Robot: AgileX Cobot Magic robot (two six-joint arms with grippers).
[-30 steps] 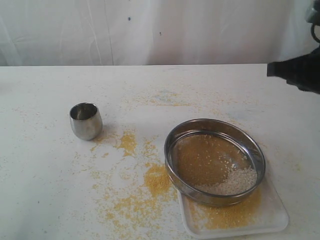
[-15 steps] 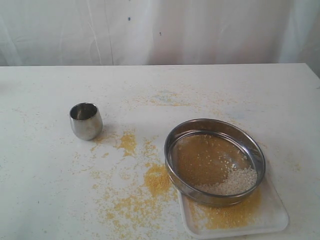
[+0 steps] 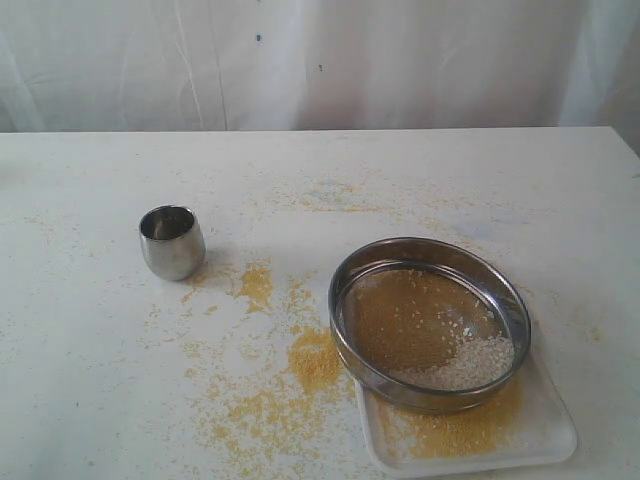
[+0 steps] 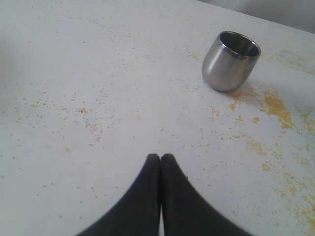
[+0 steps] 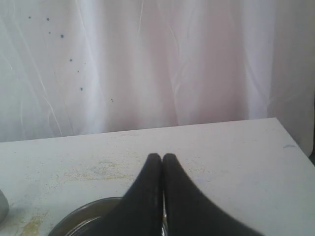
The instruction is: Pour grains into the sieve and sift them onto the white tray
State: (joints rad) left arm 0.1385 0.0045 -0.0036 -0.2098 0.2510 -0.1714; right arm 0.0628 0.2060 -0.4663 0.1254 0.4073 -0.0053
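The sieve (image 3: 430, 322) rests on the white tray (image 3: 556, 432) at the front right of the exterior view. Whitish grains (image 3: 468, 365) are heaped at its near right over yellow meal. More yellow meal (image 3: 450, 435) lies on the tray, and a lot is spilled on the table (image 3: 310, 362). Neither arm appears in the exterior view. My left gripper (image 4: 161, 156) is shut and empty over bare table, well short of the small steel cup (image 4: 229, 61). My right gripper (image 5: 161, 156) is shut and empty, with the sieve's rim (image 5: 81, 216) below it.
The small steel cup (image 3: 172, 241) stands upright at the left of the table. A white curtain (image 3: 320, 60) hangs behind the table's far edge. Yellow meal is scattered thinly across the tabletop (image 3: 330, 195).
Two seconds ago the right arm's dark end showed at the upper right edge of the exterior view; it has withdrawn out of frame. Cup, sieve and tray have not moved.
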